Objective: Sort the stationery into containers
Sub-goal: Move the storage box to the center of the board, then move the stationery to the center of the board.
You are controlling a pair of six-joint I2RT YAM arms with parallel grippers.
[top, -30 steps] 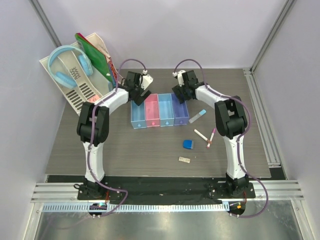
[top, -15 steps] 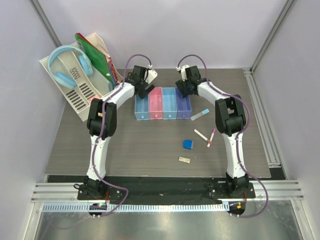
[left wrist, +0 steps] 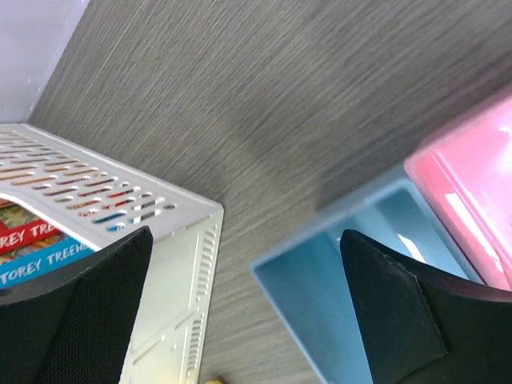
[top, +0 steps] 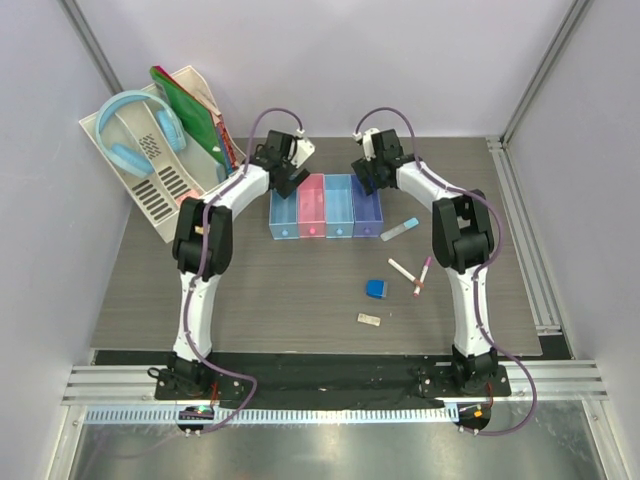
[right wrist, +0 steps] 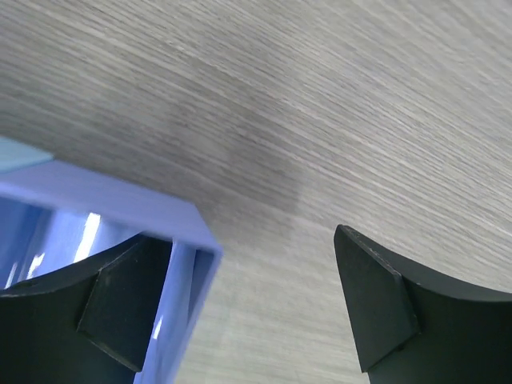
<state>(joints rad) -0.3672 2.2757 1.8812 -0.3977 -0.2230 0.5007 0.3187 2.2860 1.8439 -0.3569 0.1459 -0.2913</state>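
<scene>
Bright, even light; blurred wrist close-ups

Black fingers (left wrist: 88, 312) of the left gripper (left wrist: 246, 240) are framing a light blue bin (left wrist: 312, 280); a pink bin (left wrist: 468, 172) is showing beyond one jaw, and a white slotted rack (left wrist: 172, 232) beyond the other. The right gripper (right wrist: 250, 236), also black-fingered, is framing a table (right wrist: 344, 96) streaked in grey wood grain, with a purple bin (right wrist: 104, 200) beside one jaw. Well apart from both jaws are lying a blue eraser (top: 376, 288), a tan piece (top: 370, 320), a light-blue-and-white tube (top: 399, 230) and white pens (top: 402, 268) capped in magenta; light blue headphones (top: 140, 130) and green and red folders (top: 188, 108) are showing by the rack
</scene>
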